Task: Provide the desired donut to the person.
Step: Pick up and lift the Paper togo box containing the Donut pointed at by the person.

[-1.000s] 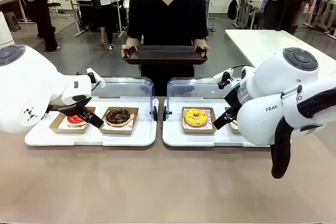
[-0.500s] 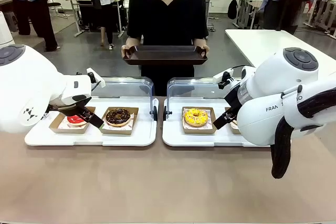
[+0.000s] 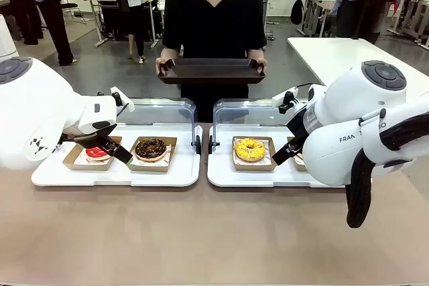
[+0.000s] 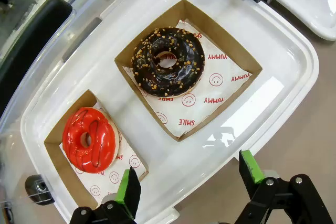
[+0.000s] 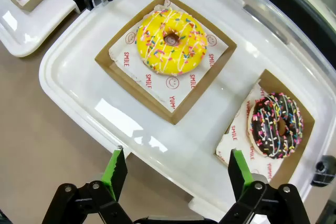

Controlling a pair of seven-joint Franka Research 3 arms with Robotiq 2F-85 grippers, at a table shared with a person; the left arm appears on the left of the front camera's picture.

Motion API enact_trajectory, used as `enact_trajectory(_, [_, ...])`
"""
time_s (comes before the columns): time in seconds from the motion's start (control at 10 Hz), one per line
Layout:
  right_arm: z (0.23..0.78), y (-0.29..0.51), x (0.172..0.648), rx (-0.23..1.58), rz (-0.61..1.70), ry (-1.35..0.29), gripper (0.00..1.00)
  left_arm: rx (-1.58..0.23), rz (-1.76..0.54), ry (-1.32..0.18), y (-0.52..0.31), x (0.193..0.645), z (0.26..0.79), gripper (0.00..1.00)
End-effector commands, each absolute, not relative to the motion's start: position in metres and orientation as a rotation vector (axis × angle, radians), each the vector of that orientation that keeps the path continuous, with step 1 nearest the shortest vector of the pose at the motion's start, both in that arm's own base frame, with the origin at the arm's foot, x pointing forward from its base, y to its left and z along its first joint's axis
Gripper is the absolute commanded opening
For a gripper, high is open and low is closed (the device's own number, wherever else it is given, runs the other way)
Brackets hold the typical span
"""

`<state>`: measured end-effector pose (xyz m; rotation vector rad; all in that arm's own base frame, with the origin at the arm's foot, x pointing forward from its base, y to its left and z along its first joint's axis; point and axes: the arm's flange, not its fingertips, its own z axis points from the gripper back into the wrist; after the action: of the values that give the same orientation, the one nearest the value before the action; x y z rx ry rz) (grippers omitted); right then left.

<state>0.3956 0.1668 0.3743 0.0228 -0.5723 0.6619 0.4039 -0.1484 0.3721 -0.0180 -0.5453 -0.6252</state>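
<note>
You've got 4 donuts on the tabletop (image 3: 201, 232), each in its own open cardboard box on printed paper. Left white tray (image 4: 278, 98): red glazed donut (image 4: 88, 139) and choc donut w/ nut bits (image 4: 168, 61), boxes side by side, not touching. Right white tray (image 5: 79, 77): yellow sprinkled donut (image 5: 171, 42) and choc donut w/ rainbow sprinkles (image 5: 276, 125). Can't tell which one is wanted.

In your way: both trays' clear lids (image 3: 157, 110) stand raised along the far edge, btw the donuts and the person (image 3: 213, 18). The person stands at the far side holding a dark serving tray (image 3: 210, 70) level in front of the body, beyond the lids. Black lid knobs (image 3: 198, 144) sit in the gap btw the two white trays.

Left hand (image 4: 189, 176) points down over the left tray's near rim, closer to the red donut's box, fingers spread wide, nothing btw the green pads. Right hand (image 5: 176, 165) hangs over the right tray's near rim, roughly btw its two boxes, also wide apart & empty.
</note>
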Motion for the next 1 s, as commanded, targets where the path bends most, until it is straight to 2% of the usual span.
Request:
enact_trajectory(0.0, [0.374, 0.167, 0.396, 0.023, 0.662, -0.572, 1.00, -0.018, -0.625, -0.545, -0.148, 0.404, 0.372, 1.00])
enact_trajectory(0.1, [0.374, 0.167, 0.396, 0.023, 0.662, -0.572, 1.00, -0.018, -0.625, -0.545, -0.148, 0.404, 0.372, 1.00])
enact_trajectory(0.3, [0.406, 0.163, 0.378, 0.006, 0.671, -0.629, 1.00, -0.052, -0.694, -0.445, -0.147, 0.394, 0.395, 1.00])
enact_trajectory(0.6, [0.490, 0.158, 0.335, -0.055, 0.733, -0.596, 1.00, 0.005, -0.751, -0.494, -0.144, 0.366, 0.480, 1.00])
enact_trajectory(0.9, [0.563, 0.157, 0.325, -0.131, 0.697, -0.517, 1.00, 0.050, -0.735, -0.545, -0.143, 0.364, 0.560, 1.00])
